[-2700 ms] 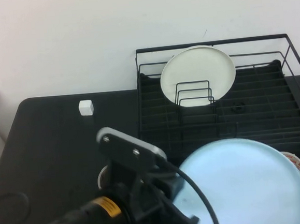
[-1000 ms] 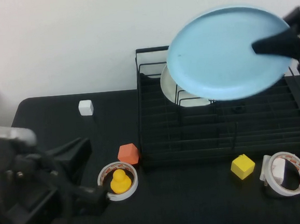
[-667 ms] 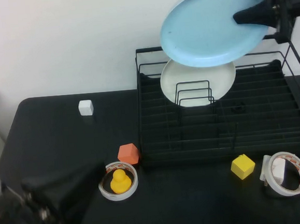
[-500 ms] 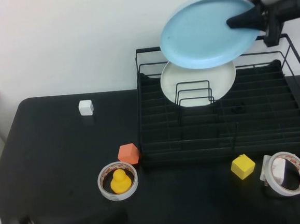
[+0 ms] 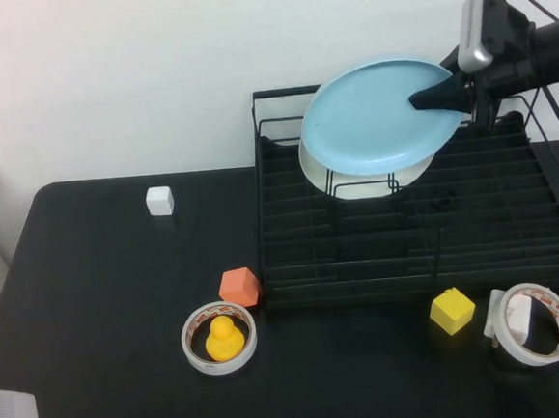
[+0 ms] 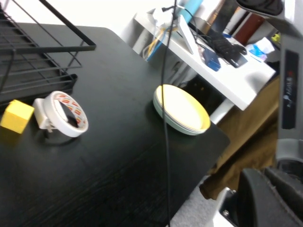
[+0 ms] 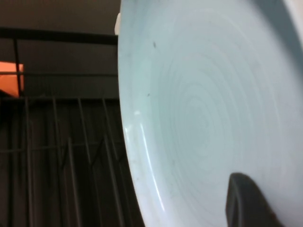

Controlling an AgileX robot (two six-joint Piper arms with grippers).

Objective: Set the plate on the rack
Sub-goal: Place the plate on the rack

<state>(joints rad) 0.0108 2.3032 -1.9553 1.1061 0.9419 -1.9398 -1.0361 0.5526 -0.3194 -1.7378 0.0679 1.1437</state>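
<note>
Rack (image 5: pixel 417 237) contents first: I see a white plate (image 5: pixel 354 176) standing upright in the wire loops at the back, and nothing else seated in it. My right gripper (image 5: pixel 440 95) is clamped on the rim of the pale blue plate (image 5: pixel 374 119), holding it tilted in the air above the rack's back left part, right in front of the white plate and overlapping it. On the table in front of the rack, a tape roll (image 5: pixel 219 338) rings a yellow duck (image 5: pixel 224 337); a second tape roll (image 5: pixel 532 336) lies near the yellow cube (image 5: pixel 452 311).

Half a second ago the blue plate sat higher, clear above the rail; now it has dropped and hides most of the white plate. My left gripper, closed on nothing, has pulled back out of the high view.
</note>
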